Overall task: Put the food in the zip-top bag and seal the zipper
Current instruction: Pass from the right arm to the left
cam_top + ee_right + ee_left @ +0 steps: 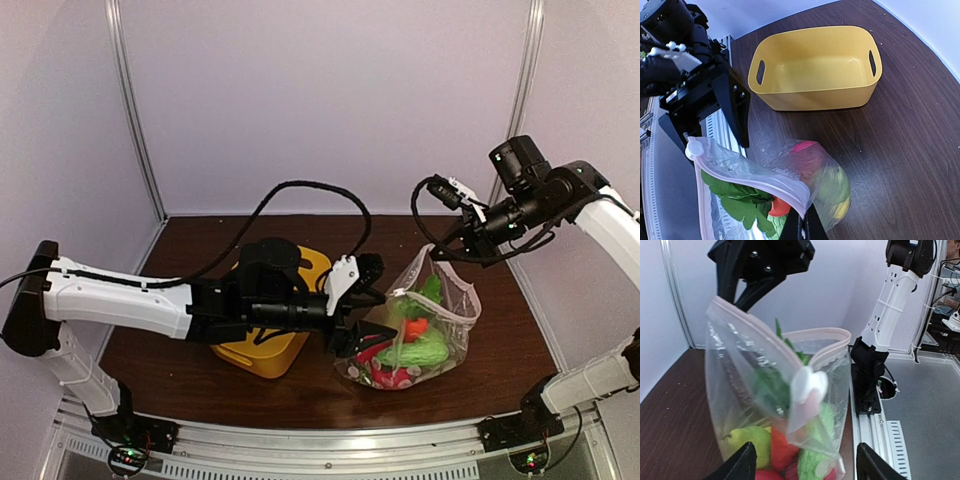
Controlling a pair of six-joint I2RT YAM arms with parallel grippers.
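With the food (412,345) all down in the zip-top bag (460,300), which stands on the bench (170,370) just beside the yellow tub (815,75), I judge loading done and sealing in hand, since the zipper (825,335) gapes along the mouth. My right pincer (802,225) is pressed together on the far end of that edge and holds it up, while my left pincer (362,308) is spread wide around the near end by the white slider (809,384), touching nothing I can make out. Next I'd close the left on the slider and draw it along the taut strip.
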